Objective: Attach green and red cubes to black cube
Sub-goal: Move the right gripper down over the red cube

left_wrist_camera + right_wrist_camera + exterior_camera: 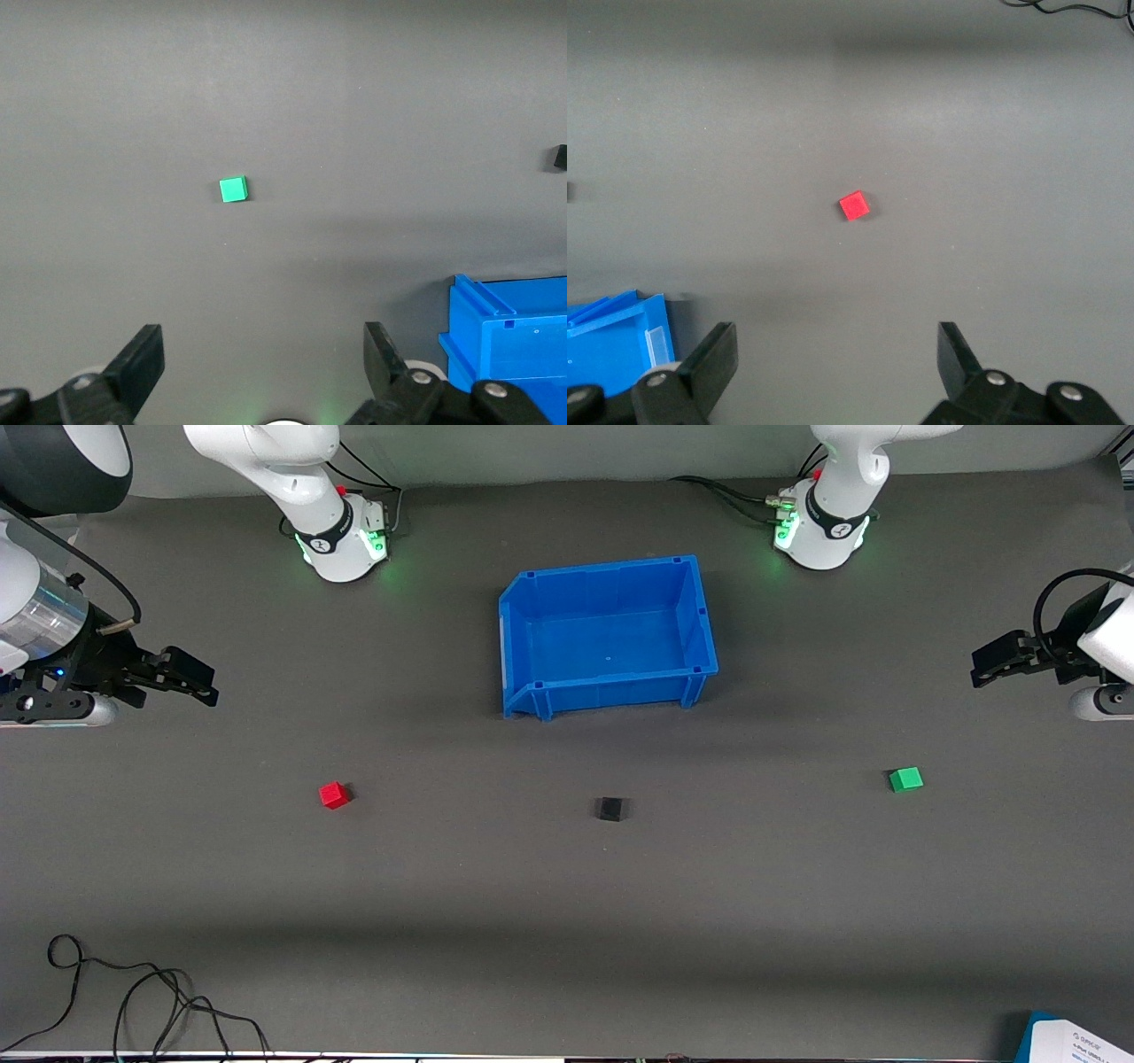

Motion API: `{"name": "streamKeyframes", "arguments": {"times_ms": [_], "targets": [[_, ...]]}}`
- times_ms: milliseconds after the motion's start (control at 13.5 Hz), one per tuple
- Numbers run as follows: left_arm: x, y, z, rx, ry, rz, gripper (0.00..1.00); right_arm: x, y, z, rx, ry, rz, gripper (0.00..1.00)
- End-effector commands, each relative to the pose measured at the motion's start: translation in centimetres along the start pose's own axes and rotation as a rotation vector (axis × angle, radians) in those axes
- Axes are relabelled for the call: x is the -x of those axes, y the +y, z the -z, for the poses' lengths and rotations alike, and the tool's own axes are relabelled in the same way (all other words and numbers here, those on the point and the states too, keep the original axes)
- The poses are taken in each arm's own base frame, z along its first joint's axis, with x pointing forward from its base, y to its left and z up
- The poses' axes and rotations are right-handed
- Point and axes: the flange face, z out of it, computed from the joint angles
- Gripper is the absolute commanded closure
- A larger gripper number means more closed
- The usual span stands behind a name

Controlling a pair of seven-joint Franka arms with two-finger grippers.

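The black cube (609,809) lies on the grey table, nearer the front camera than the blue bin (532,646). The red cube (334,794) lies toward the right arm's end and shows in the right wrist view (854,205). The green cube (905,779) lies toward the left arm's end and shows in the left wrist view (234,189). My left gripper (983,666) is open and empty, raised over the table's end near the green cube. My right gripper (202,685) is open and empty, raised over the table near the red cube. The black cube's edge shows in the left wrist view (560,158).
The blue bin is empty and stands mid-table between the arm bases; its corner shows in both wrist views (509,341) (611,341). Loose black cables (133,992) lie at the front edge toward the right arm's end. A paper (1076,1041) lies at the front corner toward the left arm's end.
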Motion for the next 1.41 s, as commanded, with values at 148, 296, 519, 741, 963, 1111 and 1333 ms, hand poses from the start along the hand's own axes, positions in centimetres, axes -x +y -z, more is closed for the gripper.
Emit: {"name": "streamKeyframes", "arguments": {"times_ms": [148, 296, 519, 741, 963, 1111, 1333], "targets": [[0.3, -0.1, 0.1, -0.007, 0.000, -0.010, 0.00, -0.5, 0.1, 0.4, 0.004, -0.005, 0.021, 0.00], [0.3, -0.2, 0.0, -0.007, -0.002, -0.008, 0.00, -0.8, 0.0, -0.2, 0.011, -0.013, 0.016, 0.00], [0.3, -0.2, 0.1, -0.007, 0.000, -0.008, 0.00, -2.2, 0.5, -2.6, -0.003, -0.045, -0.003, 0.00], [0.3, -0.3, 0.1, -0.007, 0.000, -0.007, 0.00, -4.1, 0.6, -5.4, -0.002, -0.075, -0.020, 0.00], [0.2, -0.3, 0.1, -0.006, 0.004, -0.007, 0.00, -6.0, 1.3, -8.4, -0.011, -0.121, -0.042, 0.00], [0.1, -0.8, 0.1, -0.006, 0.007, 0.001, 0.00, -5.8, 0.7, -12.9, 0.006, -0.214, -0.147, 0.00], [0.1, -1.3, 0.1, -0.002, 0.007, 0.014, 0.00, -6.7, 0.5, -20.3, 0.029, -0.299, -0.155, 0.15]]}}
